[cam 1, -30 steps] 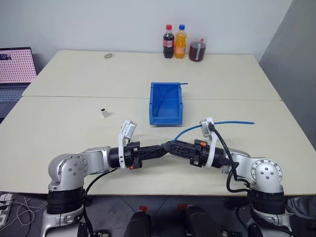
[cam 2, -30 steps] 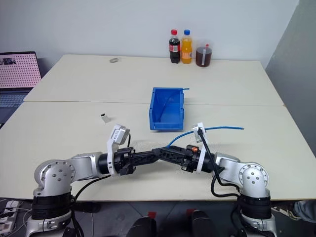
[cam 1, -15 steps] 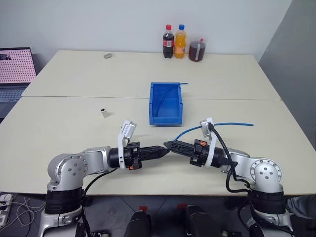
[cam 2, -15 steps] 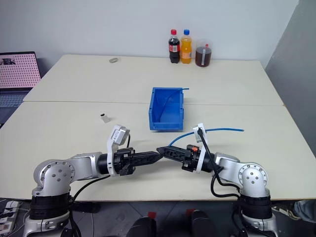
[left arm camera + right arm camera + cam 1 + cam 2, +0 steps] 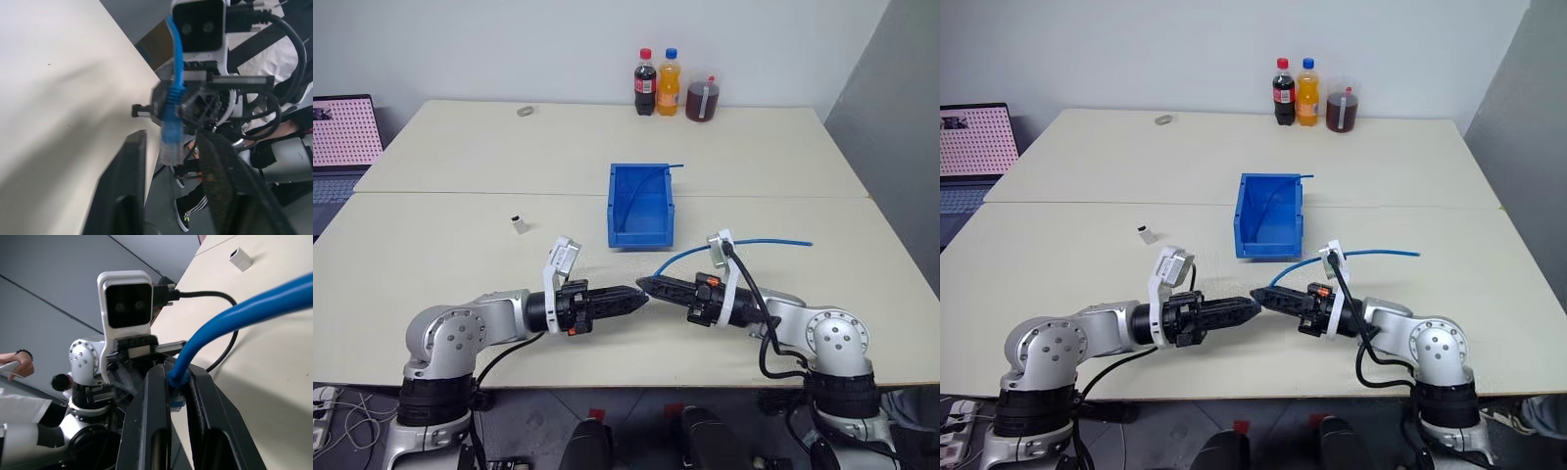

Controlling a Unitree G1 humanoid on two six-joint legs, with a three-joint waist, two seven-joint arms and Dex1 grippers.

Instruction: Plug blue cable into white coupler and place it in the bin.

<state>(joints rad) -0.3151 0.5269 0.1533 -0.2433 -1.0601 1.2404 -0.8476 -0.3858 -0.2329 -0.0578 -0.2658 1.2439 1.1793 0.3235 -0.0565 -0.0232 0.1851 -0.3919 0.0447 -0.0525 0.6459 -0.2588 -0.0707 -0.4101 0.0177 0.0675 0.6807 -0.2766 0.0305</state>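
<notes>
Right gripper [image 5: 644, 285] of mine is clamped on the blue cable [image 5: 759, 242] near its plug – left gripper [image 5: 640, 293] tip-to-tip, fingers apart. White coupler [image 5: 518, 224] sits alone on the table [image 5: 460, 157], bin [image 5: 640, 206] beyond. Bottles [image 5: 658, 83] at back – labels unreadable.

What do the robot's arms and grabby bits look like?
Each arm is silvery grey metal with round, drum-shaped joints and black middle sections. The left gripper and right gripper both end in long black tapered jaws. A small white camera box with two dark lenses sits above each wrist. Thick black cables loop along the arms, and tiny orange-red marks show near the wrists.
</notes>
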